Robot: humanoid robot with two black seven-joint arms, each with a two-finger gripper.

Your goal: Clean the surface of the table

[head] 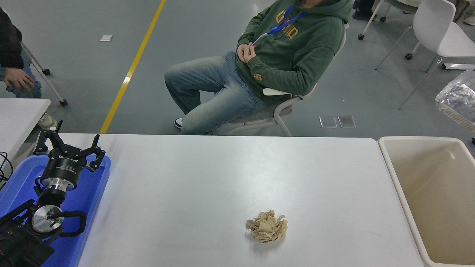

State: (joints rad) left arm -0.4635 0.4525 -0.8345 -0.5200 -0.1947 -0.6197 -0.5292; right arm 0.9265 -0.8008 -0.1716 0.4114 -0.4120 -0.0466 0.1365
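The table top [207, 178] is big, white and smooth, and it fills the middle of the view, wide from side to side. One ball of crumpled brown paper [267, 231] sits on it, near the front edge and a little to the right of the middle. That paper looks like the only mess, so the job is likely not done yet. The paper ball is probably very light and soft, and it should squash when pinched, so a grab across its middle from above would likely work best. It could roll or slide away on the slick top if bumped. A tan bin [389, 167] stands just beside the right end of the table, a good place to drop the paper. At the left, a blue tray [92, 193] lies on the table, and the left gripper [68, 146] is parked above it, fingers spread wide, holding nothing. The right gripper cannot be seen. A person sits on a chair past the far side.
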